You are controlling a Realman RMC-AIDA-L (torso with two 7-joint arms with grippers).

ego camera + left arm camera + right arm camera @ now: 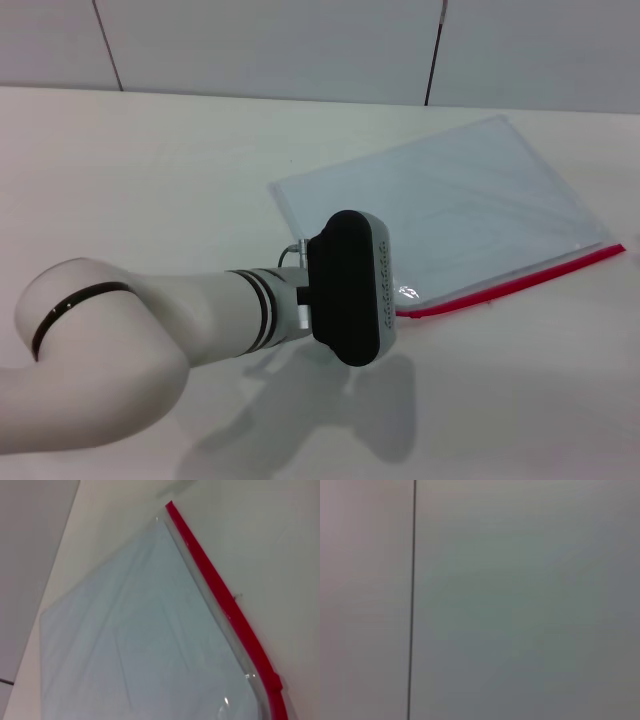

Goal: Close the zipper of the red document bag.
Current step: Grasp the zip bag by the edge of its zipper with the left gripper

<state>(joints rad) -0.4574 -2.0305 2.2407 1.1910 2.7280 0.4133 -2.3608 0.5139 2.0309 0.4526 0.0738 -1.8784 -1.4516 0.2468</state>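
Left arm (150,320) first: you see it reach in from the left side of the pale table (150,170), its black-and-white wrist housing poised over the near-left corner of the flat, translucent pale blue-grey plastic document bag (450,210). The left gripper itself is hidden behind that housing, so you cannot tell whether its fingers are spread or pressed together. Judged from this position, the arm is placed to reach the end of the zipper. Moving right, the bag lies flat on the table, angled away toward the far right. Its thin bright red zipper (520,280) runs along the near long edge, from beside the wrist out to the right corner. The right arm is not in view; its wrist camera faces only a blank wall
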